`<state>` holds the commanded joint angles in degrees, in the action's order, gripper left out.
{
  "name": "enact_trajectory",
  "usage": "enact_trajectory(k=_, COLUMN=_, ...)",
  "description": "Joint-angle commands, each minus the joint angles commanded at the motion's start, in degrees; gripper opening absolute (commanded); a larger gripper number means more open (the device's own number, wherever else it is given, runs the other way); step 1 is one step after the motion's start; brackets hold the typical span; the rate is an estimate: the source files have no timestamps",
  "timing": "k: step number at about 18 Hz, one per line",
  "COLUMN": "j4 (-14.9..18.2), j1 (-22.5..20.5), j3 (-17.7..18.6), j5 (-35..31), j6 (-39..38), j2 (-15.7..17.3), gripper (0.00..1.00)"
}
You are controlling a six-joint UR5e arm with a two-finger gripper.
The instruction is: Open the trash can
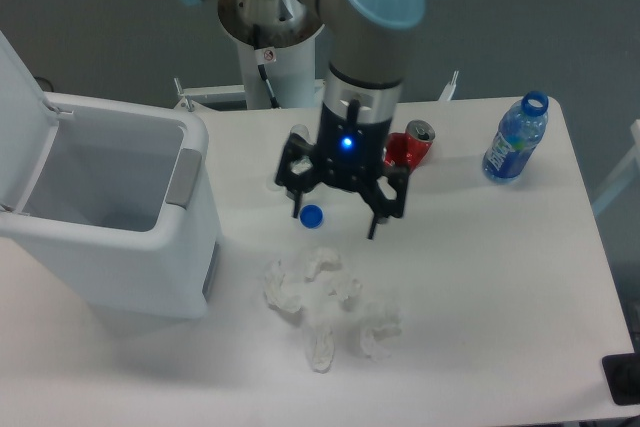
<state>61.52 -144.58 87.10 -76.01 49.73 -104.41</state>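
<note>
Arm reaching down over table; tool (pixel 336 219) pointing downward, fingers spread, holding nothing.
</note>
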Motion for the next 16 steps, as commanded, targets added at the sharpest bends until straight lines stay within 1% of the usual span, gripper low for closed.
enact_trajectory(k=2, j4=0.1, j1=-1.0, j3=0.3, j5=-3.7, j6=3.9, j2=-0.9, gripper=1.00)
enact_trajectory(k=3, j4=0.4, j1=-1.8, j3=0.1, j5=-5.0, j6=5.7, j2=-1.9, gripper=1.00)
enact_trajectory(k=5, j4=1.1, j1=-3.7, j3=0.4, j5=-6.2, j6=7.7, j2=-3.0, gripper=1.00)
enact_trajectory(k=7, j4=1.1, j1=-3.5, j3=0.6, j5=-10.2, j6=13.2, j2=-5.6, gripper=1.00)
enact_trajectory(k=9, j4=0.9, j1=-2.9, j3=-0.8, j5=-16.0, j6=14.1, j2=-9.4, gripper=1.00)
enact_trajectory(k=10, j4=0.9, j1=-2.4, j3=-1.7, j5=-17.4, j6=14.3, j2=-10.9, gripper=1.00)
enact_trajectory(k=12, j4=0.5, j1=-2.2, j3=-2.5, j5=-17.7, j6=14.5, j2=-12.4, gripper=1.00)
enact_trajectory(k=16, j4=-1.7, j1=-1.5, j3=-2.2, j5=-17.8, j6=15.8, j2=-13.5, gripper=1.00)
